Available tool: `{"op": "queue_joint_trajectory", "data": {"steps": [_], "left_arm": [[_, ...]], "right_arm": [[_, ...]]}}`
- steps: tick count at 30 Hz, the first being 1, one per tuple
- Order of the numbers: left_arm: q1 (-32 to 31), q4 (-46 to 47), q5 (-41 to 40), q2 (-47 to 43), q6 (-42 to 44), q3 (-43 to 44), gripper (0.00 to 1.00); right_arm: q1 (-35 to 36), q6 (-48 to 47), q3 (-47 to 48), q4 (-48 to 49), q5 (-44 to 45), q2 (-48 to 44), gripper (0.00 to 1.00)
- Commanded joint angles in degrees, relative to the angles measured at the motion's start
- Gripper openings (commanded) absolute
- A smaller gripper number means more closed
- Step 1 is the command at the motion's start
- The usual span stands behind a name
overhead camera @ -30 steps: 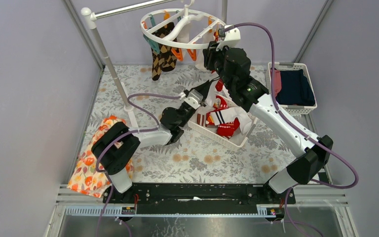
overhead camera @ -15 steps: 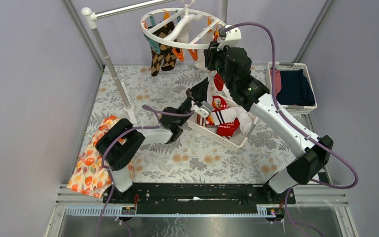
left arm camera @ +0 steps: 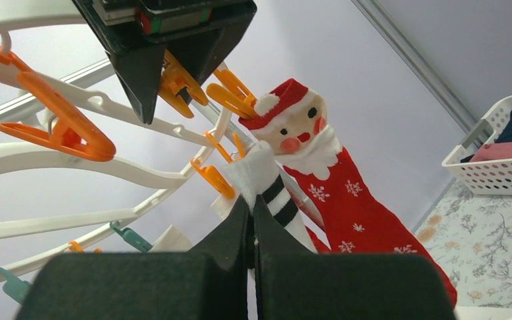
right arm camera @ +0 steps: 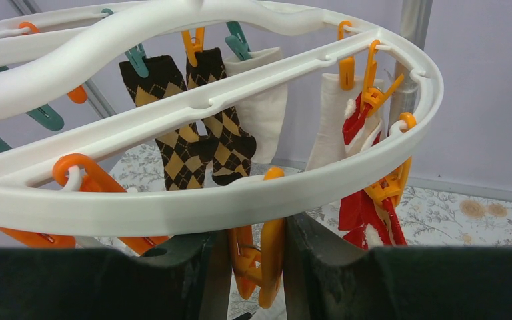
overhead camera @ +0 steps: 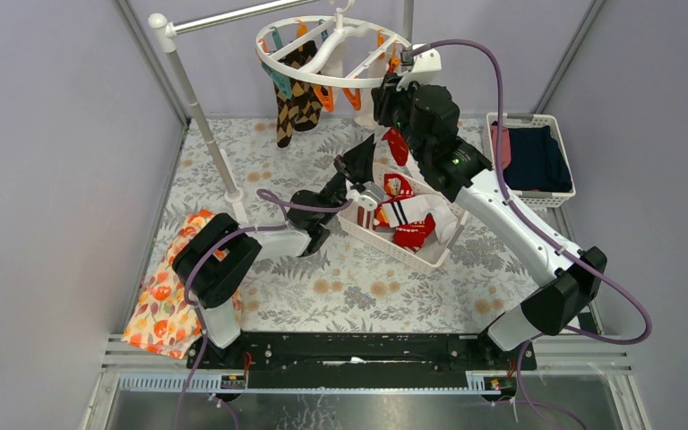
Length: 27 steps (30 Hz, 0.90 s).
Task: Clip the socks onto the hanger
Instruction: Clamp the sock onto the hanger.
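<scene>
Orange plastic clip [right arm camera: 265, 248] on the round white plastic ring [right arm camera: 173, 208] sits squeezed in your right gripper [right arm camera: 253, 257] while your left gripper [left arm camera: 251, 223] pinches a white striped sock [left arm camera: 268, 181].

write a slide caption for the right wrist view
Right gripper pinches an orange clip under the white hanger ring, argyle socks already hung behind.

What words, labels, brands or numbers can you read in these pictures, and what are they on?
None can be read in any view.
The hanger, orange clip, striped sock, Santa sock and sock basket carry only patterns or plain plastic, no letters or numbers.
</scene>
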Motion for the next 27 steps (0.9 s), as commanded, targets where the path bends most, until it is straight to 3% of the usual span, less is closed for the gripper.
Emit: {"op": "queue_joint_trajectory", "data": {"steps": [1, 27], "left_arm": [[0.2, 6.6, -0.1, -0.1, 2.2, 2.4, 0.0], [-0.3, 2.6, -1.3, -1.5, 0.2, 5.5, 0.0]], "right_arm": [[-0.8, 1.7, 2.3, 0.3, 0.5, -2.5, 0.19], [-0.7, 2.0, 3.2, 0.1, 0.3, -1.7, 0.19]]}}
